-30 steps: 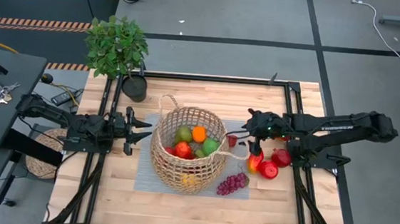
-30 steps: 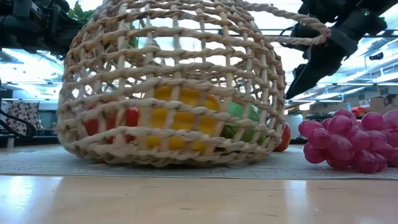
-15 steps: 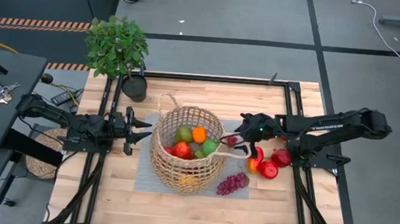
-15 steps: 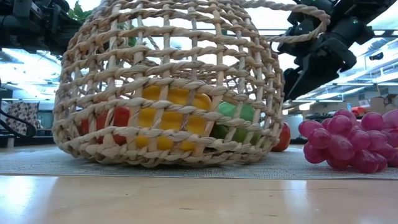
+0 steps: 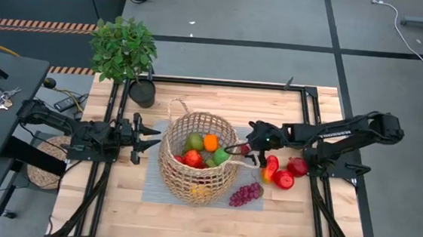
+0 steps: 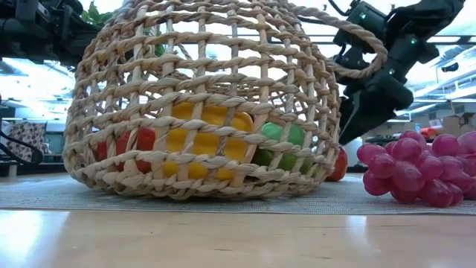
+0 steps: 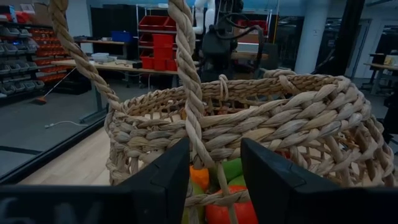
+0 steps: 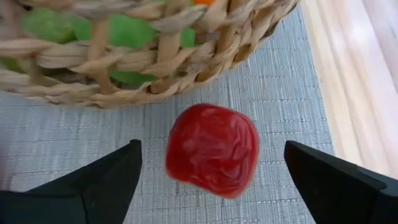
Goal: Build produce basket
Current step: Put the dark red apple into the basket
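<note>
Frame centre: right gripper (image 5: 237, 148) splayed above a small red fruit (image 8: 213, 150) beside the round tan wicker basket (image 5: 196, 167); left gripper (image 5: 148, 138), half-parted, grasps nothing.

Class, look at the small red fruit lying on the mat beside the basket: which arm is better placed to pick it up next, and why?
The right. Its open right gripper hangs directly over the small red fruit, fingers either side. The left gripper waits across the basket.

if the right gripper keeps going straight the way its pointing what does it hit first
Most likely the small red fruit, which lies on the grey mat centred between the open fingers of the right gripper. The basket wall sits just beyond it; how far apart is unclear.
</note>
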